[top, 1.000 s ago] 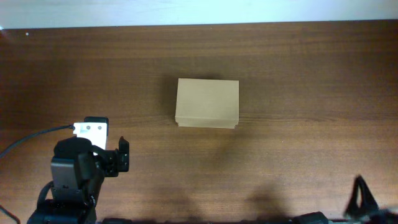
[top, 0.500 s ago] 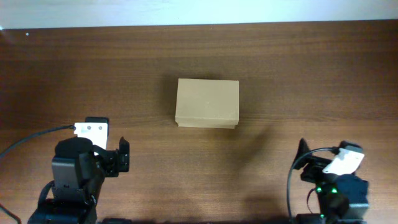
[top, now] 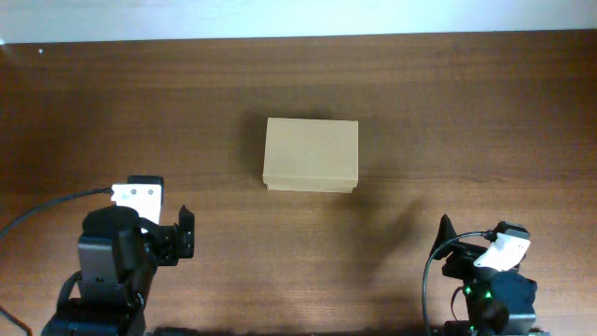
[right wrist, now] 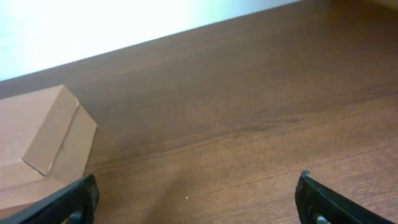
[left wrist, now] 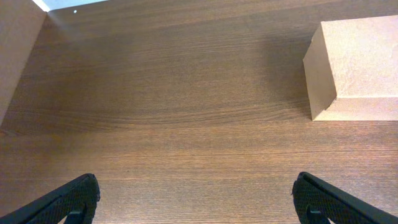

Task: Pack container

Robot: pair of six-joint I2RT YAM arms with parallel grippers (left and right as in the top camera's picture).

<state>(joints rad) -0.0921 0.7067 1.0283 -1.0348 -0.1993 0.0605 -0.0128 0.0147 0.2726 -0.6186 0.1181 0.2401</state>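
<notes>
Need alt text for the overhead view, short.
A closed tan cardboard container sits mid-table on dark wood, untouched. The left pincer waits at the near-left corner and the right pincer at the near-right, both open and empty.

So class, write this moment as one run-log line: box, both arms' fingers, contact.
container: closed, mid-table | left fingers: open, empty | right fingers: open, empty | contact: none

Dark brown wood-grain table (top: 448, 112) filling most of the overhead view, pale white wall (top: 280, 17) running along its far edge, grain lines running side to side
</notes>
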